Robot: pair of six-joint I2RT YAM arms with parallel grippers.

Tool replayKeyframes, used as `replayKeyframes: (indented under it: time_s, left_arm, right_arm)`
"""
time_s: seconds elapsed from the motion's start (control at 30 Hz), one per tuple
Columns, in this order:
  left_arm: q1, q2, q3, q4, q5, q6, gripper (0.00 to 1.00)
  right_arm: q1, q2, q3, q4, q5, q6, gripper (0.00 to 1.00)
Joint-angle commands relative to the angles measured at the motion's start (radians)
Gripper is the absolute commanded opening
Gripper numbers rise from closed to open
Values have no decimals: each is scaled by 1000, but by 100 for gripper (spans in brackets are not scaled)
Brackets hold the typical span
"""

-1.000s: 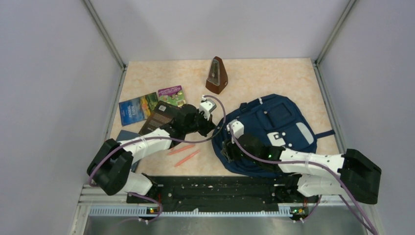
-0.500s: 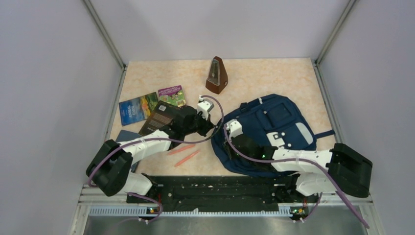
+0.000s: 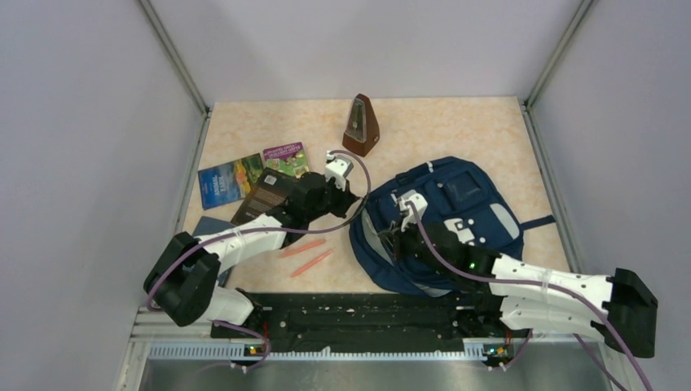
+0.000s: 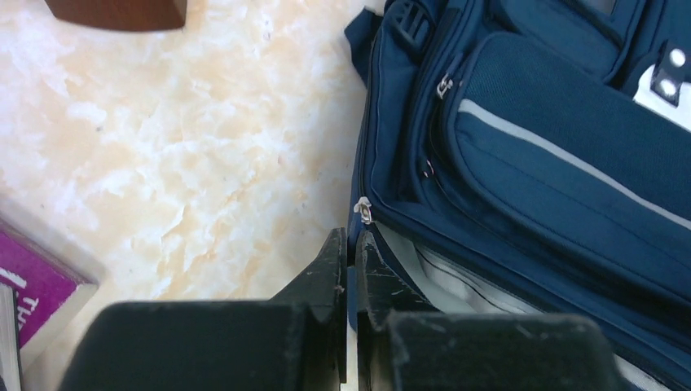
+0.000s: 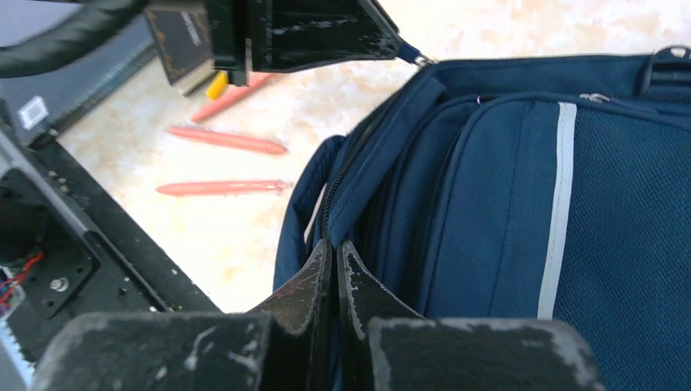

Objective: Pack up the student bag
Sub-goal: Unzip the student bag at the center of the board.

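The student bag (image 3: 468,195) is a navy backpack lying on the right half of the table, its opening turned toward the left. My left gripper (image 3: 352,200) is shut on the blue pull tab of the bag's zip, at the left rim (image 4: 352,244). Grey lining (image 4: 440,273) shows inside the gap. My right gripper (image 3: 399,236) is shut on the upper flap edge of the bag (image 5: 358,199), with a fold of blue fabric pinched between its fingertips (image 5: 334,243). The left gripper holds the zip pull, the right one the flap edge.
A brown metronome (image 3: 361,126) stands behind the bag. Several books (image 3: 244,183) lie at the left under the left arm. Two orange pens (image 3: 308,256) lie near the front edge, left of the bag. The black base rail (image 3: 358,314) runs along the near edge.
My right gripper went from open to shut on the bag's flap and drew it up. The bag's opening has spread. The left gripper kept its hold and shifted slightly back.
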Motion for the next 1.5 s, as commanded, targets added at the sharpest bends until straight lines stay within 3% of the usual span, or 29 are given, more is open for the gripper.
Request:
replayKeyframes:
  time_s: [0.0,0.27,0.8,1.47]
  left_arm:
    - [21,22,80,69,-64,-13,0]
    - [51,127,163,100,-3,-32,0]
    - [96,402,388,168,86,-22,0]
    - [98,674,675,238,164,-56,0]
  right_arm:
    - [15,-116,1,75,-67,-28,0]
    - [14,-207,1,83,-83,-58,0]
    - [15,-218,42,100,-106,-74,0]
    - [14,-228,161,-42,-34,-73,0]
